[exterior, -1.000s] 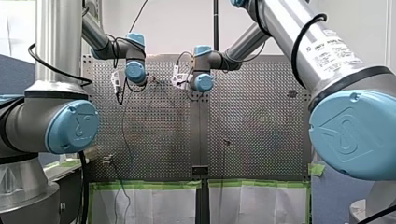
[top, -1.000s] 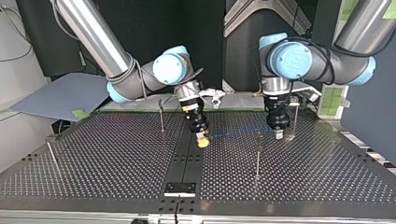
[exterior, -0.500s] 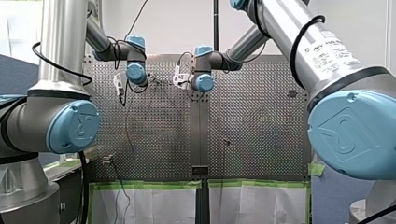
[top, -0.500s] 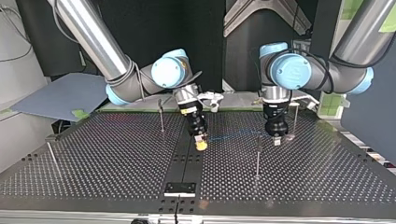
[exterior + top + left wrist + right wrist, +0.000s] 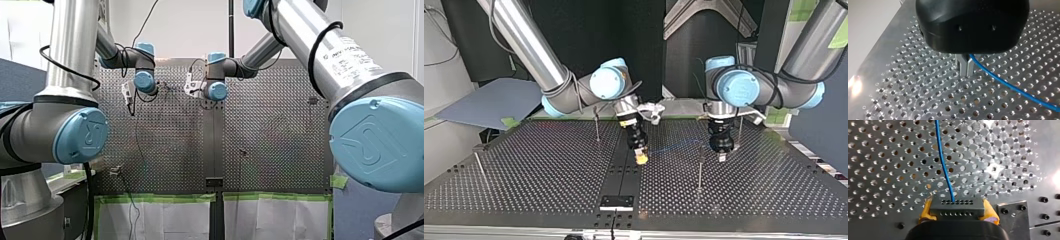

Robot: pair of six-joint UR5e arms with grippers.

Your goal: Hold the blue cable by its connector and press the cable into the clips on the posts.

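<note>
The right tool (image 5: 958,213) pinches the dark connector (image 5: 957,205) between its yellow pads (image 5: 926,208), the face with its rows of small holes turned outward. The blue cable (image 5: 944,165) leaves the middle of that face and runs straight ahead over the perforated counter (image 5: 549,170). A metal plate (image 5: 1013,212) with screws lies just beside this tool.

The left tool (image 5: 965,68) has its metal fingers (image 5: 961,65) pressed together on the cable, which comes out beside them and trails off low over the holes.

In the top view the two tools hang near the counter's edge on the arms' side, the right one over the dark strip (image 5: 624,172) that crosses the counter's middle. The cable shows as a faint line stretched between them.

A post (image 5: 700,165) stands between the two tools, near the left one, and the cable passes close by its top; whether it sits in a clip cannot be told. A second post (image 5: 740,131) stands just beside the left tool on its other side. A third post (image 5: 596,122) rises near the right arm, and a fourth post (image 5: 479,169) stands at the counter's side edge, well apart from both tools.
</note>
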